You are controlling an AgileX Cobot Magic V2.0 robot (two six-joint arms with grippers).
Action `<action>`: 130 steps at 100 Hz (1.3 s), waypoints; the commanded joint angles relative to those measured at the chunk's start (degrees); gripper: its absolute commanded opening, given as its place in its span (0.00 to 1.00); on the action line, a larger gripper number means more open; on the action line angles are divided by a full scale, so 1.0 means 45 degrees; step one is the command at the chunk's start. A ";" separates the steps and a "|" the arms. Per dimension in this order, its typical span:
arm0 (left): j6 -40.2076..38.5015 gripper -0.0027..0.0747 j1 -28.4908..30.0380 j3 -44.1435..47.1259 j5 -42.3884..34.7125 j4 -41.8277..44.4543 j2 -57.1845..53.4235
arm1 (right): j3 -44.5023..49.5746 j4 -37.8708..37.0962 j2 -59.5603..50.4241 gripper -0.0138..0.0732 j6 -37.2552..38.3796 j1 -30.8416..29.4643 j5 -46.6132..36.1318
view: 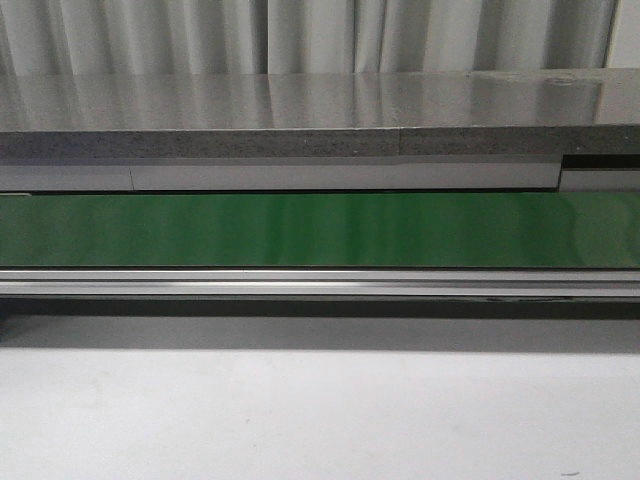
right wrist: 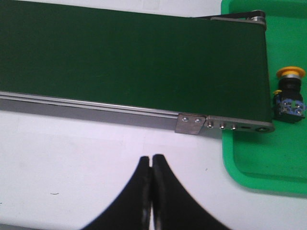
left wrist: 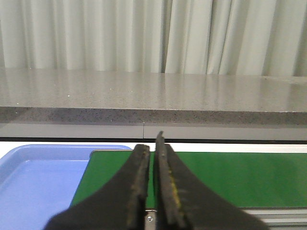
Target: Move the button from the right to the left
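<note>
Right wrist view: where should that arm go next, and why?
Probably swing toward the button, opening the pincer on the way. The button lies on its side in the green tray, just past the belt's end, while the pincer is shut over bare table.

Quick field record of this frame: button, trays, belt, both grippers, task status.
button: lying on its side in the green tray, just off the belt end
belt: green conveyor belt, nothing on it in any view
blue tray: at the belt's other end; visible part holds nothing
left gripper: shut, holding nothing, over the belt near the blue tray
right gripper: shut, holding nothing, over the white table, apart from the button
task status: button not yet picked up
</note>
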 commanded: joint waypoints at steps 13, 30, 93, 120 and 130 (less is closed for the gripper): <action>-0.0143 0.04 0.0062 0.0530 -0.0941 -0.0022 -0.0461 | -0.0465 0.0014 0.0108 0.19 -0.0036 -0.0074 -0.0537; -0.0143 0.04 0.0062 0.0530 -0.0941 -0.0022 -0.0461 | -0.0465 0.0232 0.0108 0.58 -0.0036 -0.0074 -0.0333; -0.0143 0.04 0.0062 0.0530 -0.0941 -0.0022 -0.0461 | -0.2089 -0.1191 0.1974 0.85 0.1682 -0.1911 -0.1545; -0.0143 0.04 0.0062 0.0530 -0.0941 -0.0022 -0.0461 | -0.3896 -0.1722 0.4741 0.85 0.0879 -0.4600 -0.1469; -0.0143 0.04 0.0062 0.0530 -0.0941 -0.0022 -0.0461 | -0.4405 -0.1710 0.5792 0.85 0.0560 -0.5410 -0.1739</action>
